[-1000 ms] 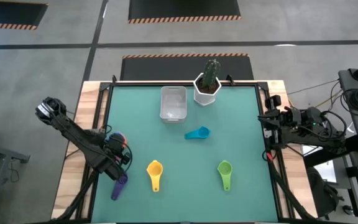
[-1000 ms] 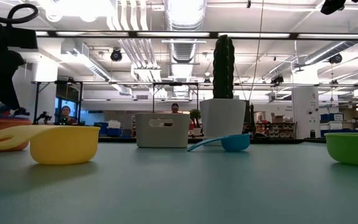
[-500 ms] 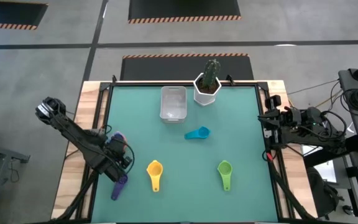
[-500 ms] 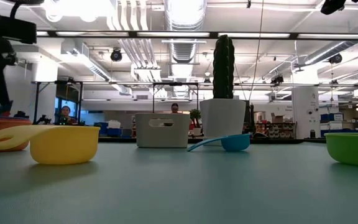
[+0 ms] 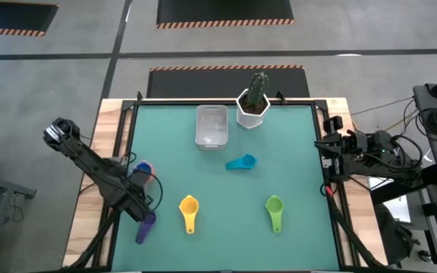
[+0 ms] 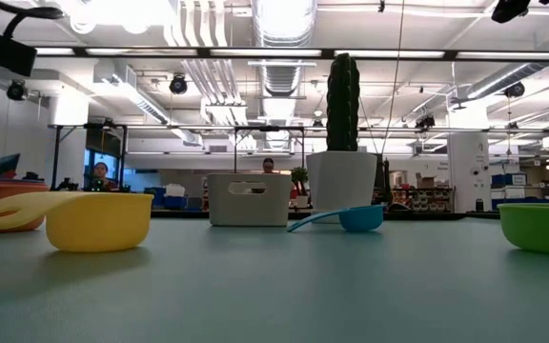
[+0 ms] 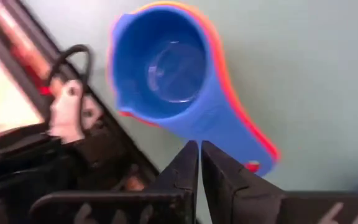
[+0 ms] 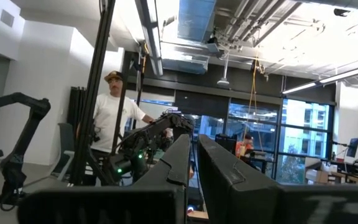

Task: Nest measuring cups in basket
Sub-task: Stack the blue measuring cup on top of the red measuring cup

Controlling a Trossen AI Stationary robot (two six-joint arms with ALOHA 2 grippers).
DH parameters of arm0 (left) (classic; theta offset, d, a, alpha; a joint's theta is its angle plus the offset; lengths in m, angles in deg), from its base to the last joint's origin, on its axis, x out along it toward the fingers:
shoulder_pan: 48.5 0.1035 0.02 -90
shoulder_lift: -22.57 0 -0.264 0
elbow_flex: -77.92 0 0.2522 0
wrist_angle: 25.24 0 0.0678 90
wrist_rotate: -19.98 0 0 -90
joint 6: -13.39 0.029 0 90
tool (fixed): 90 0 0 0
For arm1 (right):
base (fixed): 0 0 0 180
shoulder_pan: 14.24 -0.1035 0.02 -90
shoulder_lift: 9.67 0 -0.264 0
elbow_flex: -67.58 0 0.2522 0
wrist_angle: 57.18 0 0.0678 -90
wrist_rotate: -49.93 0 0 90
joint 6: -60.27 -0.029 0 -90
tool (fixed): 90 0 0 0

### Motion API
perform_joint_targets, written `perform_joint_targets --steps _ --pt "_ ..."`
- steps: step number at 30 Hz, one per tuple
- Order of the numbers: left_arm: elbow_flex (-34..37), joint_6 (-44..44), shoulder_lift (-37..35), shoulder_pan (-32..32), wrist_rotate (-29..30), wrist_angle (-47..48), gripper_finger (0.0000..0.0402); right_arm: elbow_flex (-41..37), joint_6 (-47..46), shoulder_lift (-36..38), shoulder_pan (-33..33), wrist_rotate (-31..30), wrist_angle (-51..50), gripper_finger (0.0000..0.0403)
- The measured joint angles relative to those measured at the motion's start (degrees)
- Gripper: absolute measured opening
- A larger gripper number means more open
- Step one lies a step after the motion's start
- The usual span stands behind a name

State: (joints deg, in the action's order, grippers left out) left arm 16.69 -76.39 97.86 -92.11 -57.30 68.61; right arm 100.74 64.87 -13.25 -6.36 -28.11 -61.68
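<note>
A blue measuring cup (image 7: pixel 166 68) sits nested inside an orange one (image 7: pixel 225 81) near the table's left edge, where the pair (image 5: pixel 143 170) rests on the mat. My left gripper (image 7: pixel 199 155) hangs shut just above the blue cup's handle, with nothing between its fingers. Purple (image 5: pixel 146 225), yellow (image 5: pixel 189 209), green (image 5: pixel 275 209) and teal (image 5: pixel 241 162) cups lie apart on the mat. The clear basket (image 5: pixel 211 125) stands at the far middle. My right gripper (image 8: pixel 191 162) waits shut at the right edge (image 5: pixel 332 148), pointing up into the room.
A white hexagonal pot with a cactus (image 5: pixel 253 106) stands just right of the basket at the far edge. The table's black frame (image 5: pixel 130 152) runs close beside the stacked cups. A person (image 8: pixel 118 118) stands in the room beyond the table.
My left gripper has moved a little toward the near side, at about the same height, and has turned at the wrist. In the low view its fingers have gone out of the picture, but part of it still shows at the upper left. The stacked cups stay on the mat, and more of the blue cup shows from above.
</note>
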Motion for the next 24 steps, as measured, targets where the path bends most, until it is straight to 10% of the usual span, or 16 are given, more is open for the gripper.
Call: perform_joint_targets --steps 24 --pt "4.2 -3.5 0.0 -4.0 -2.8 -4.6 0.0 0.0 -2.4 0.0 0.0 0.0 -0.4 0.0018"
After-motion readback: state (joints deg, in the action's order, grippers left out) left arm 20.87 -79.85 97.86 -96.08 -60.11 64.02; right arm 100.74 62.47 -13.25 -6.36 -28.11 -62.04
